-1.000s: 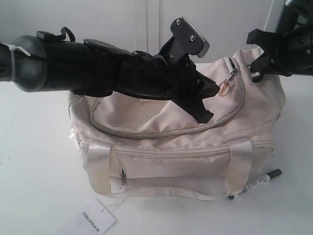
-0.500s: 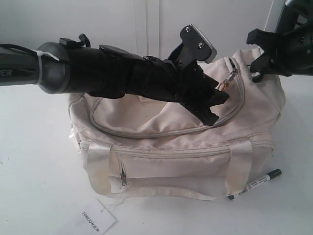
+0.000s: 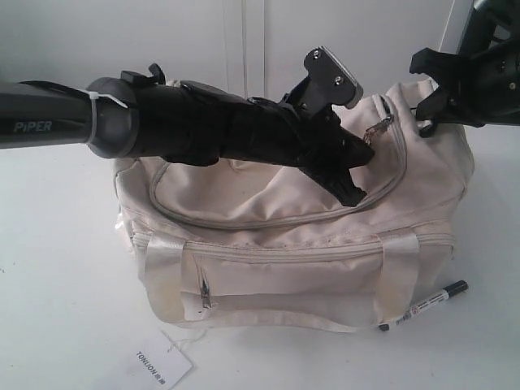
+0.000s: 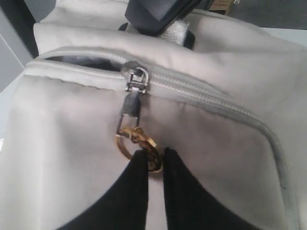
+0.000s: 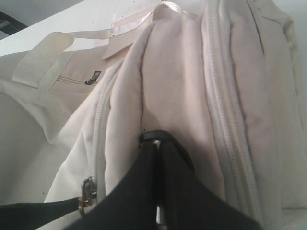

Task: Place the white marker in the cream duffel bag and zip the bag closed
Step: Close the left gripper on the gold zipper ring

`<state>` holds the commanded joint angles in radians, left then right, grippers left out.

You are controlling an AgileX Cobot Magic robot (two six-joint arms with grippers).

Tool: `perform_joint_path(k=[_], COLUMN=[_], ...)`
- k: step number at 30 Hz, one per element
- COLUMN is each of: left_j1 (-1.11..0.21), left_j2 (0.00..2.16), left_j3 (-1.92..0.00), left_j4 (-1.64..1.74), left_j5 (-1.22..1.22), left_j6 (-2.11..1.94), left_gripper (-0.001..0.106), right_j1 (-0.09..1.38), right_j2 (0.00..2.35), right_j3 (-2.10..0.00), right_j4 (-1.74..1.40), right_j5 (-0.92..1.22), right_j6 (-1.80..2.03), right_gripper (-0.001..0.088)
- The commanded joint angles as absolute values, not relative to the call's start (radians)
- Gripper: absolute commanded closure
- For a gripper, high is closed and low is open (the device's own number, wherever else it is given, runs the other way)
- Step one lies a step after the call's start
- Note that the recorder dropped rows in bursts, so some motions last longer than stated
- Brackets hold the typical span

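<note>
Left hand (image 4: 152,162) is pinching the gold ring pull (image 4: 135,143) of the soft cream fabric duffel bag (image 3: 268,207). Right hand (image 5: 156,143), fingers together, is pressing its end. Slim white black-capped marker (image 3: 422,306) is lying lower right on white worktop (image 3: 57,276).

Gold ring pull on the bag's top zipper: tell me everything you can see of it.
The gold ring pull is a small brassy metal ring hanging from a grey tab clipped to the silver slider of the cream duffel bag. It lies against the fabric, its lower edge pinched between the black fingertips of the left gripper.
</note>
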<state>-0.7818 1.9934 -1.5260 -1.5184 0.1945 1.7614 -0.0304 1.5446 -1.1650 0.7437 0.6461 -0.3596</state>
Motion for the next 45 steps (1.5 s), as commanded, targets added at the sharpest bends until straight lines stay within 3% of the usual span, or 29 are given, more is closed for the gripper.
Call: perform_joint_path(k=[2,23,45], left_j1=[-0.782,-0.782,-0.782], left_j2=[1.993,1.943,1.943], left_j3=[-1.526,-1.526,-1.526], left_j4=[-1.518,-1.503,-1.199], left_j5=[0.213,0.468,0.681], left_j6=[1.761,1.746,1.562], left_gripper=[0.105,0.105,0.105], right_j1=[-0.03,-0.03,-0.03], right_j2=[1.545,1.545,1.545], right_j3=[-1.165,-1.165,-1.165], right_j4=[0.744,0.744,0.748], right_j5=[0.643,0.643,0.636], right_j6=[-0.36,-0.36,-0.36], right_gripper=[0.0868,0.0868,0.0868])
